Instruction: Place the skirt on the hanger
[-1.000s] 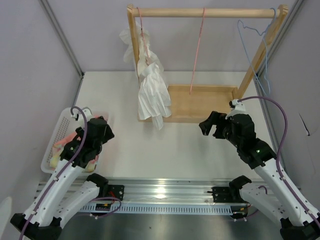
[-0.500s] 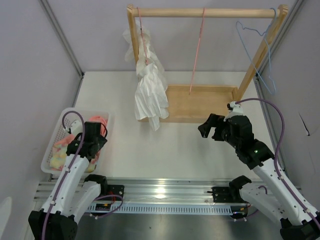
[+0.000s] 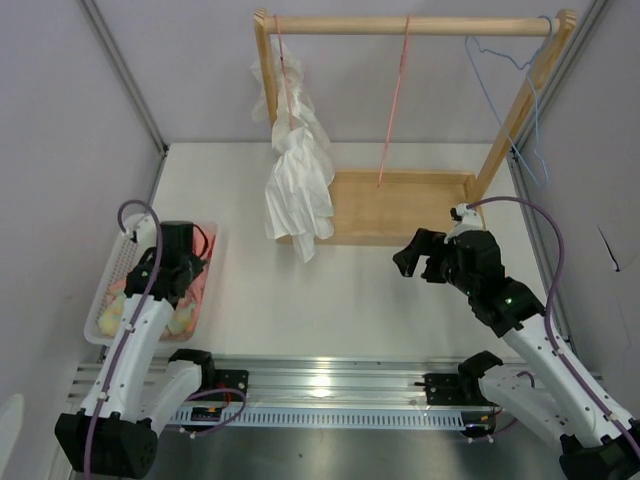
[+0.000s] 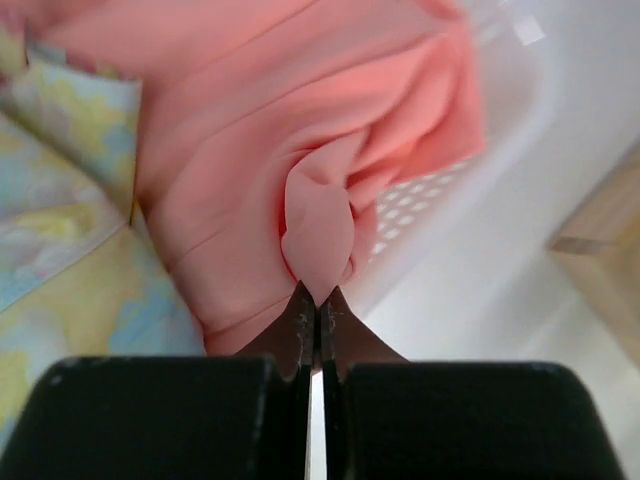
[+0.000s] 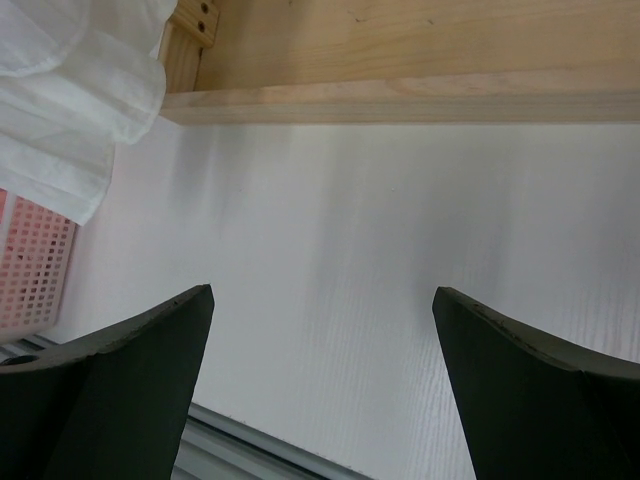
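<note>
The salmon-pink skirt (image 4: 300, 140) lies bunched in the white basket (image 3: 112, 268) at the left edge of the table. My left gripper (image 4: 320, 298) reaches down into the basket, shut on a raised fold of the skirt; the cloth puckers just beyond the tips. From above, the left gripper (image 3: 172, 277) covers most of the skirt (image 3: 202, 268). The thin pink hanger (image 3: 394, 105) hangs empty from the middle of the wooden rail. My right gripper (image 3: 420, 256) hovers open over the table in front of the rack's base, with nothing between its fingers (image 5: 150, 340).
A white ruffled garment (image 3: 297, 185) hangs at the rail's left end. A light-blue wire hanger (image 3: 512, 95) hangs at the right end. The rack's wooden base tray (image 3: 400, 208) lies behind the right gripper. A yellow-and-blue cloth (image 4: 60, 230) lies beside the skirt in the basket.
My left arm swung left and down into the basket, and its jaws closed on a skirt fold. The white garment swayed slightly left. The right arm barely moved.
</note>
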Robot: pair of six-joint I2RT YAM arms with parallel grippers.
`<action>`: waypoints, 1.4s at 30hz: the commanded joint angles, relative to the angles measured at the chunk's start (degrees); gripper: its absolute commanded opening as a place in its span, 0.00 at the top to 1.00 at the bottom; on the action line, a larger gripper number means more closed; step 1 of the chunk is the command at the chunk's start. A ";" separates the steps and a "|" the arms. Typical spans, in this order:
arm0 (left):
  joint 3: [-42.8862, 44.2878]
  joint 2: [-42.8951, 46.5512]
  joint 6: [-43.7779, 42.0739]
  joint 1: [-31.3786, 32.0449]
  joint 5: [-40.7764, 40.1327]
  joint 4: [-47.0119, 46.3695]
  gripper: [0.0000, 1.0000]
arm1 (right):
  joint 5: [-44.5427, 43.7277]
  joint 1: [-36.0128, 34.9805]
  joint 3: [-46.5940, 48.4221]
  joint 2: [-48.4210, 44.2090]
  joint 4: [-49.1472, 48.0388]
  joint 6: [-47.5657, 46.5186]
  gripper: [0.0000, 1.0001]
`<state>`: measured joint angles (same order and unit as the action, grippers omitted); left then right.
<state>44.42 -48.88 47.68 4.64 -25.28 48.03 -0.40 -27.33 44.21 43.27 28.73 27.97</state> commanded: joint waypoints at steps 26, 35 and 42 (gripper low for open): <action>36.08 3.00 -31.95 -0.78 28.58 -40.63 1.00 | 3.66 0.17 5.72 8.06 -3.77 -0.72 0.01; 43.89 1.69 -25.62 -0.78 41.79 -41.36 1.00 | 3.04 0.17 6.77 8.94 -4.12 -0.81 0.00; 43.04 2.21 -19.74 -0.78 54.10 -38.45 1.00 | 1.99 0.09 6.86 8.68 -3.95 -1.07 0.01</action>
<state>87.55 -47.86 23.42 4.21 20.71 14.20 2.42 -27.33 48.66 52.34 26.52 27.83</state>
